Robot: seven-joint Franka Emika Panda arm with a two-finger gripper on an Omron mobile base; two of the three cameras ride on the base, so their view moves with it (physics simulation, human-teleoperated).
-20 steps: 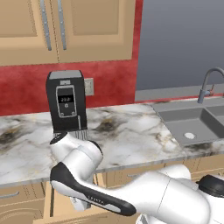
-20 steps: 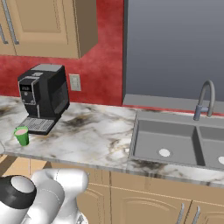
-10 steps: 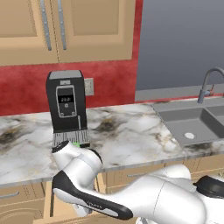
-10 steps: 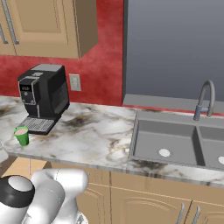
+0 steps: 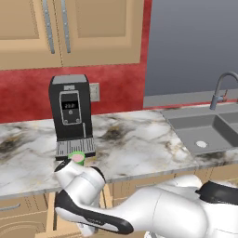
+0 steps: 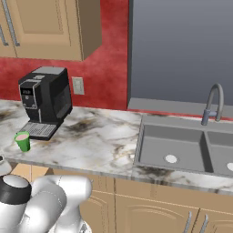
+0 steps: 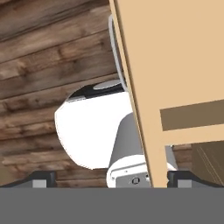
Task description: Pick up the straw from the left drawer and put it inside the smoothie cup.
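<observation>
Cupboards: I see tan wall cupboards (image 5: 69, 28) with metal handles, upper left, above a red wall.
Coffee machine: black coffee machine (image 5: 70, 116) stands on the marble worktop (image 5: 135, 144), back against the wall.
Cup: I see the green cup (image 6: 22, 141) with pink smoothie on the worktop just in front of the machine's drip grate, near the worktop's front edge. From the left base camera only its rim (image 5: 77, 157) shows above the arm's elbow.
Drawer: I see the light wooden drawer (image 5: 52, 214) pulled out below the worktop, under the cup; the arm bends down over it and covers most of the tray.
Straw: I cannot make it out; the arm hides the drawer's inside.
Gripper: gripper (image 7: 112, 177) sits low by the drawer; from the hand camera I see the two dark tips (image 7: 40, 178) spread wide apart, nothing between them, a tan wooden panel edge (image 7: 144, 87) running across in front.
Sink: grey sink (image 5: 204, 132) with curved tap (image 5: 221, 88), far right, well apart from the cup.
</observation>
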